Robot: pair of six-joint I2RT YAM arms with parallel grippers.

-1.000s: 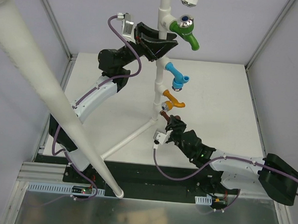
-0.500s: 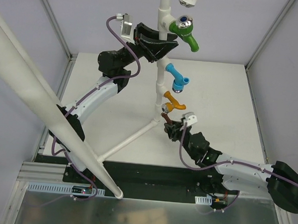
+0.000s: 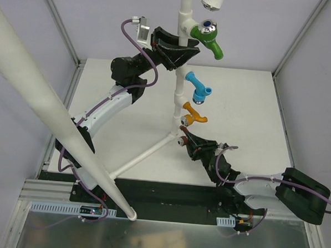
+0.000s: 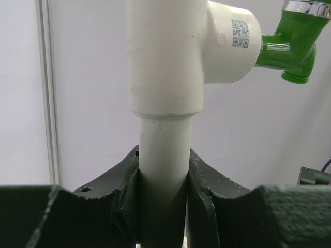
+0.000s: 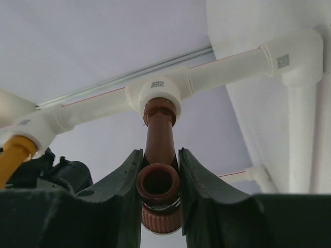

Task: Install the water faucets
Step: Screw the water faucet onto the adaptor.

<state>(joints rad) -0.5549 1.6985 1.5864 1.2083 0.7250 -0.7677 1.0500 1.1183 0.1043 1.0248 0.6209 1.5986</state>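
Observation:
Four water faucets sit on the upright white pipe: green at the top, then blue, orange and brown lowest. My left gripper is shut on the pipe just under the green faucet's tee. In the left wrist view the pipe fills the gap between the jaws, with the green faucet to the upper right. My right gripper is shut on the brown faucet. In the right wrist view the brown faucet runs from a white tee down between the jaws of the right gripper.
A long white pipe crosses the foreground from the upper left to the near table edge. A base pipe lies on the white table. A white head piece hangs at the top. Enclosure walls and posts stand on both sides.
My right gripper has closed on the brown faucet and rolled at the wrist, its camera swinging from the left over the top. The foreground pipe has swung left. The left gripper has kept its grip.

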